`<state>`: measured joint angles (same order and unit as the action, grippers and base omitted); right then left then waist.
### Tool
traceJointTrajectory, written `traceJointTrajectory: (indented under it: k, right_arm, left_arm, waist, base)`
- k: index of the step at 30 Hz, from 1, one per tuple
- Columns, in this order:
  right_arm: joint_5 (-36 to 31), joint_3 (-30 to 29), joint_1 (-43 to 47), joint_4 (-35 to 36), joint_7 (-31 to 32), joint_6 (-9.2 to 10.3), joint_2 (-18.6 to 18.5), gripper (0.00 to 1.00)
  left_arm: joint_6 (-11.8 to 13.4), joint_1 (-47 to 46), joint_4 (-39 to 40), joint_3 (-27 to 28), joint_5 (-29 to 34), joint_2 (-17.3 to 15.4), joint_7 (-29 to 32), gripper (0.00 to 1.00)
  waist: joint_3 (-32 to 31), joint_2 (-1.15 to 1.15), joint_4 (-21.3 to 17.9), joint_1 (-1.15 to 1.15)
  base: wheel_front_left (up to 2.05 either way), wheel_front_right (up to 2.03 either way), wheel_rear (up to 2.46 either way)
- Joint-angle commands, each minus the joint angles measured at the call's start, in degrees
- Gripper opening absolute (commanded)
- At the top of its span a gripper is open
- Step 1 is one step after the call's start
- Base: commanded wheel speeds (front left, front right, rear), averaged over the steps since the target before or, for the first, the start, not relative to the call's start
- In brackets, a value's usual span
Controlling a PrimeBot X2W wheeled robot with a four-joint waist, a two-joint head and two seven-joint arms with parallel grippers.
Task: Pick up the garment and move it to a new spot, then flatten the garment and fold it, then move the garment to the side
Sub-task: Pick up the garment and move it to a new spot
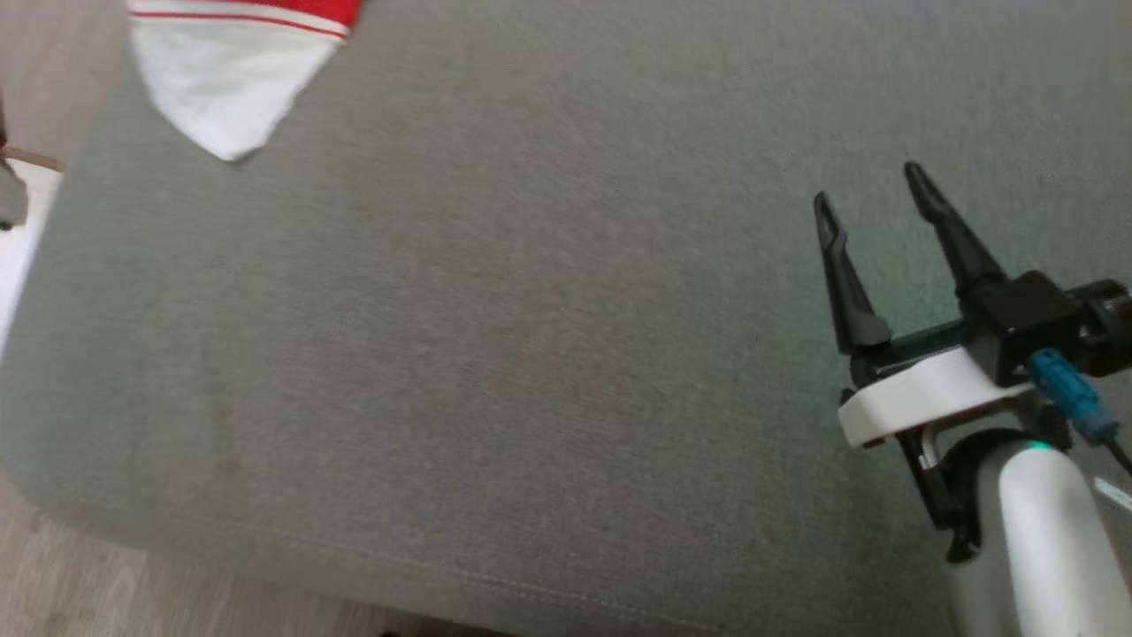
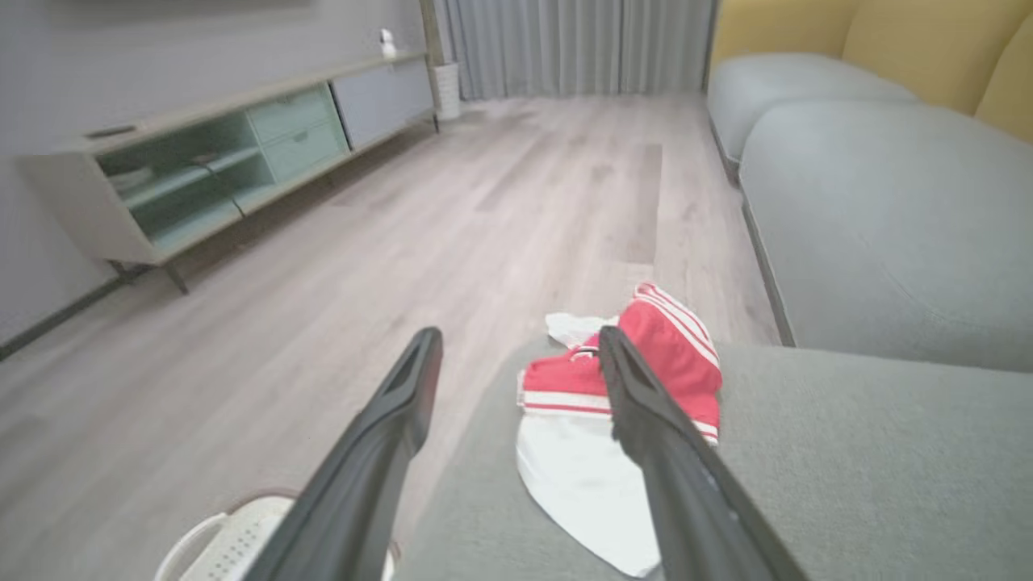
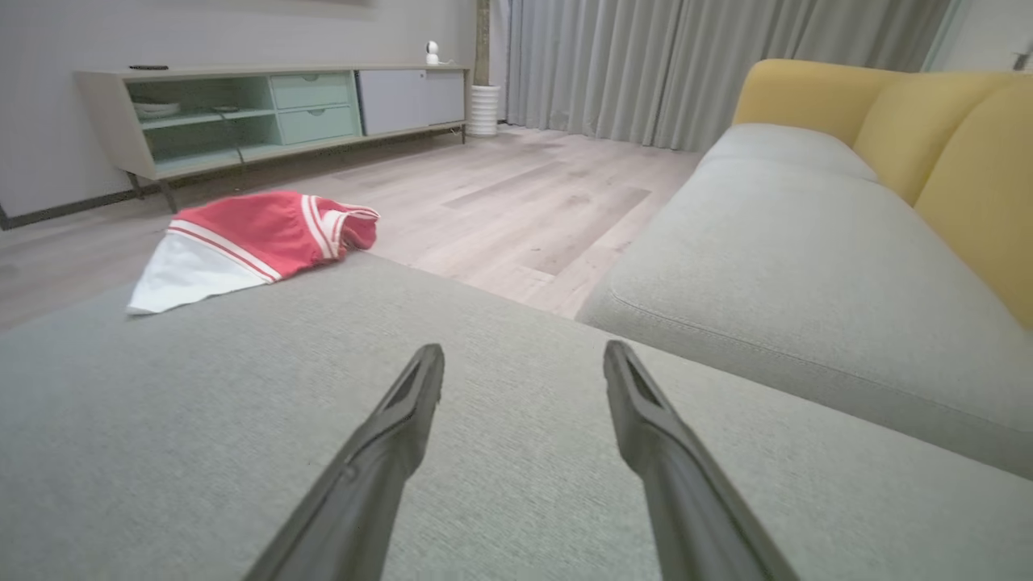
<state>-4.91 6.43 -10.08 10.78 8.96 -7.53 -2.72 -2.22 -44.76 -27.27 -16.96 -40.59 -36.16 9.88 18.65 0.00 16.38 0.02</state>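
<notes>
- Right tool (image 1: 867, 184), lower right of the head view: fingers apart, empty, above the cushion (image 1: 531, 354).
- Left tool (image 2: 518, 335), bottom centre of its wrist view: fingers apart, empty, pointing toward the garment (image 2: 581, 476) without touching it.
- Garment: red and white, bunched at the cushion's corner, upper left of the head view.
- Progress, as judged: the cloth looks rumpled rather than flattened or folded, so pick-up, moving, flattening, folding and setting aside probably all remain.
- Surface: grey woven upholstery, soft.
- Room: pale wood floor (image 2: 484, 202); sofa (image 3: 807, 266) at right; cabinet (image 3: 242, 113) upper left; curtains (image 3: 646, 64) top; basket (image 2: 234, 541) lower left.
</notes>
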Motion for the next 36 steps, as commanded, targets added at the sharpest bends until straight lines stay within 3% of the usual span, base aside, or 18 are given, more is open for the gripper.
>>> traceJointTrajectory:
  k: [1, 11, 25, 26, 27, 28, 29, 31, 36]
  right_arm:
    - [-0.7, 0.8, -2.3, 3.3, 0.7, 0.04, -0.2, 1.0]
    - [-2.7, -1.4, -1.6, 8.6, 2.6, 0.04, -0.2, 1.0]
    - [-3.1, -2.1, -2.0, 9.8, 2.8, 0.04, -0.2, 1.0]
    - [-3.1, -2.1, -2.1, 9.8, 2.8, 0.04, -0.2, 1.0]
    - [-3.2, -2.1, -2.2, 9.8, 2.8, 0.04, -0.2, 1.0]
    - [-3.2, -2.1, -2.2, 9.8, 2.8, 0.04, -0.2, 1.0]
    - [-3.2, -2.1, -2.3, 9.8, 2.8, 0.04, -0.2, 1.0]
    - [-3.2, -2.1, -2.4, 9.8, 2.8, 0.04, -0.2, 1.0]
    - [-3.1, -2.5, -2.6, 9.5, 2.5, 0.04, -0.2, 1.0]
  left_arm:
    - [-0.9, -3.4, -0.9, 1.3, -0.2, -2.4, 1.6, 1.0]
    - [-4.6, -8.9, -12.3, -4.6, -1.7, 2.9, 5.0, 1.0]
    - [-5.2, -11.6, -23.2, -9.2, -2.3, 4.0, 7.8, 1.0]
    - [-5.2, -11.8, -23.6, -9.5, -2.3, 4.0, 7.6, 0.93]
    - [-5.2, -12.0, -23.9, -9.7, -2.4, 4.1, 7.3, 0.78]
    - [-5.2, -12.2, -24.2, -9.8, -2.5, 4.1, 6.9, 0.47]
    - [-5.2, -12.4, -24.6, -10.0, -2.5, 4.1, 6.4, 0.39]
    - [-5.2, -12.7, -25.3, -10.4, -2.3, 4.1, 5.4, 0.0]
    - [-5.2, -14.1, -27.3, -11.1, -1.4, 3.9, 1.9, 0.0]
  waist:
    - [6.2, 0.0, -4.5, -0.02]
    - [12.2, 0.0, -5.3, -0.02]
    - [13.8, 0.0, -5.4, -0.02]
    - [13.9, 0.0, -5.4, -0.02]
    - [14.1, 0.0, -5.4, -0.02]
    - [14.2, 0.0, -5.5, -0.02]
    - [14.2, 0.0, -5.5, -0.02]
    - [14.4, 0.0, -5.7, -0.02]
    - [14.3, 0.0, -6.0, -0.02]
  base:
    - [0.0, 0.0, 0.0]
    - [0.0, 0.0, 0.0]
    - [0.0, 0.0, 0.0]
    - [0.0, 0.0, 0.0]
    - [0.0, 0.0, 0.0]
    - [0.0, 0.0, 0.0]
    - [0.0, 0.0, 0.0]
    - [0.0, 0.0, 0.0]
    - [0.0, 0.0, 0.0]
